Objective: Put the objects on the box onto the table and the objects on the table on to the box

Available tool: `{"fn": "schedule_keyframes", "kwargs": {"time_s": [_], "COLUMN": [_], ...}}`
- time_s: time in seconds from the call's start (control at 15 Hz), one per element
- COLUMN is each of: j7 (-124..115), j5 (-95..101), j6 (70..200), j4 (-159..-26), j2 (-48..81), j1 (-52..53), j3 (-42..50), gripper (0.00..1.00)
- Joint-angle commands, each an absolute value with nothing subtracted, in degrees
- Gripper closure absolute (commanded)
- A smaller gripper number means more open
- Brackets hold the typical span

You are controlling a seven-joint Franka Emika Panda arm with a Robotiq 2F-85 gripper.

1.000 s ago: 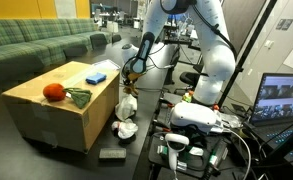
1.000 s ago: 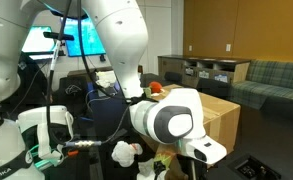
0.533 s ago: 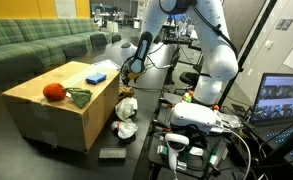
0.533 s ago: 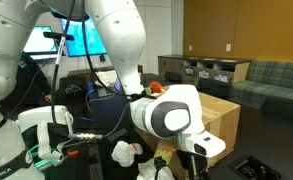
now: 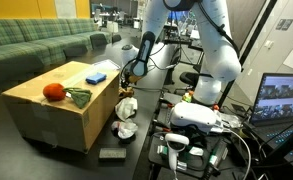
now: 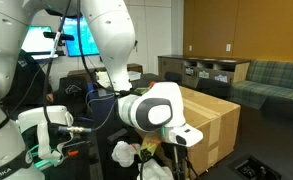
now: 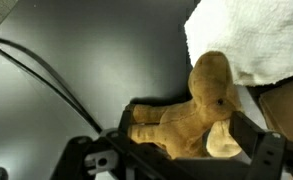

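Brown plush toy (image 7: pixel 191 115) lies on the black table (image 7: pixel 86 60) between the gripper's (image 7: pixel 176 150) wide-spread jaws, touching a white cloth wad (image 7: pixel 251 35). This step looks finished. Next: rise clear and reach the red ball (image 5: pixel 53 92) near a corner of the box (image 5: pixel 56 115) top.

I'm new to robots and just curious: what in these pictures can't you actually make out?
Hand, in an exterior view: too small and dark to see its fingers.
Plush toy, wrist view: its lower edge is hidden behind the hand's dark frame.
White cloth, wrist view: cut off by the top and right edges.
Box, in an exterior view: the arm's round joint blocks part of its top.
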State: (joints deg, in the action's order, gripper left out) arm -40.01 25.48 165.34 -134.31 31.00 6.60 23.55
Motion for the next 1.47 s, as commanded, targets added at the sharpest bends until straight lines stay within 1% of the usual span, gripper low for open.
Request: {"fn": "schedule_keyframes", "kwargs": {"time_s": [0.0, 0.33, 0.6, 0.8, 0.93, 1.13, 1.4], "j7": [-37.3, -32.6, -22.7, -16.6, -13.7, -10.5, -7.8], "j5": [22.6, 17.1, 8.7, 4.3, 2.6, 1.4, 0.5], "j6": [168.8, 177.0, 184.0, 186.9, 188.1, 189.6, 191.2], "j4": [-140.2, -146.0, -148.0, -148.3, -148.1, -148.5, -149.5], "j2": [28.2, 28.4, 30.1, 31.5, 32.9, 33.9, 33.5], "j1": [9.8, 11.1, 8.3, 4.5, 2.4, 0.9, 1.9], "j3": [24.4, 21.8, 14.3, 7.6, 4.8, 3.7, 5.9], "gripper": [0.00, 0.00, 0.00, 0.00, 0.00, 0.00, 0.00]}}
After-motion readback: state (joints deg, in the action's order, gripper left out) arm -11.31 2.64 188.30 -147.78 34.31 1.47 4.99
